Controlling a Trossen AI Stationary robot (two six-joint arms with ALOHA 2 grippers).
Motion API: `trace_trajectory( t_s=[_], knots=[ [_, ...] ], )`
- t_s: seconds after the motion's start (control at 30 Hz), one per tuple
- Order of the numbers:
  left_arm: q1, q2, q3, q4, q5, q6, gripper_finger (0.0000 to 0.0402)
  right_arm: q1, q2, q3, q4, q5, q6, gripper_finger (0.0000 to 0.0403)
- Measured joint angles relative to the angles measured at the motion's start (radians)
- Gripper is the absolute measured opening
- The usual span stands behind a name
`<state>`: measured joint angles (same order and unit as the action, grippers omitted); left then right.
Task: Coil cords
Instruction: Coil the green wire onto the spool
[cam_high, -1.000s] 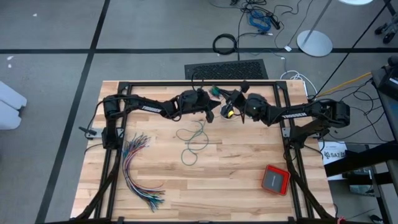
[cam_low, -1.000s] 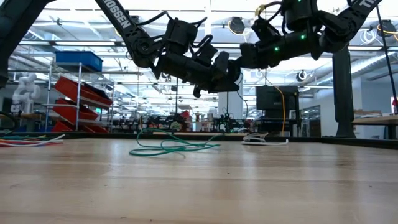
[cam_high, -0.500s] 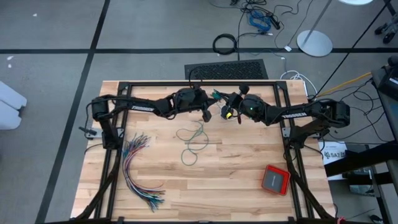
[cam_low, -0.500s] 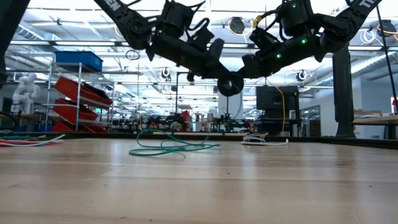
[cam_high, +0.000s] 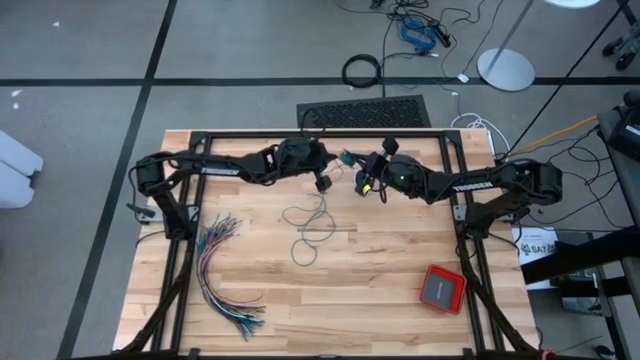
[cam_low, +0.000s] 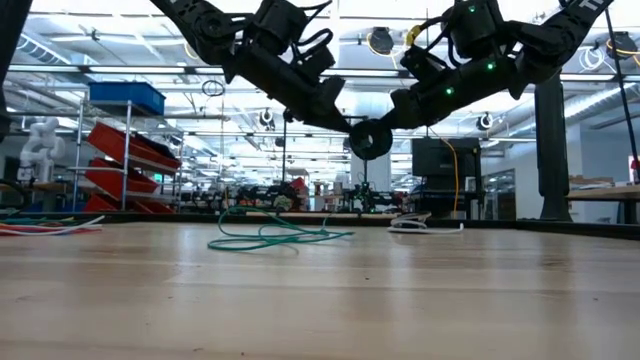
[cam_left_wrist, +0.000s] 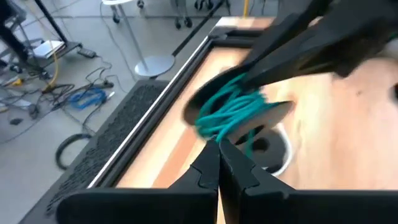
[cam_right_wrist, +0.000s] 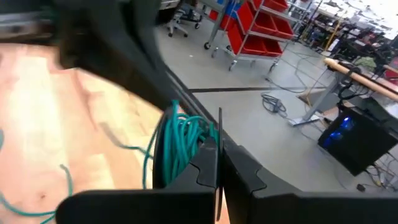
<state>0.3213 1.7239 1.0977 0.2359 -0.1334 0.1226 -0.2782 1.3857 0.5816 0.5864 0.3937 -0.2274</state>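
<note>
Both arms are raised and drawn together above the table's far edge.
Beside the shut left gripper (cam_high: 340, 165), the right gripper (cam_high: 352, 168), fingers pressed together, pinches a coiled bunch of the teal cord (cam_left_wrist: 231, 112); wrist and overhead views show this coil, while its loose loops (cam_high: 312, 222) lie on the table (cam_high: 400, 290).
</note>
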Motion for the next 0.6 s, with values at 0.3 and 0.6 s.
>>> trace_trajectory(
  t_s=[0.3, 0.6],
  knots=[
    [0.047, -0.003, 0.0, -0.011, 0.059, 0.049, 0.0, 0.007, -0.037, -0.001, -0.006, -0.107, 0.034, 0.0],
    [0.077, -0.003, 0.0, -0.025, 0.179, 0.049, 0.0054, 0.003, -0.055, -0.001, 0.01, -0.142, 0.063, 0.0]
  ],
)
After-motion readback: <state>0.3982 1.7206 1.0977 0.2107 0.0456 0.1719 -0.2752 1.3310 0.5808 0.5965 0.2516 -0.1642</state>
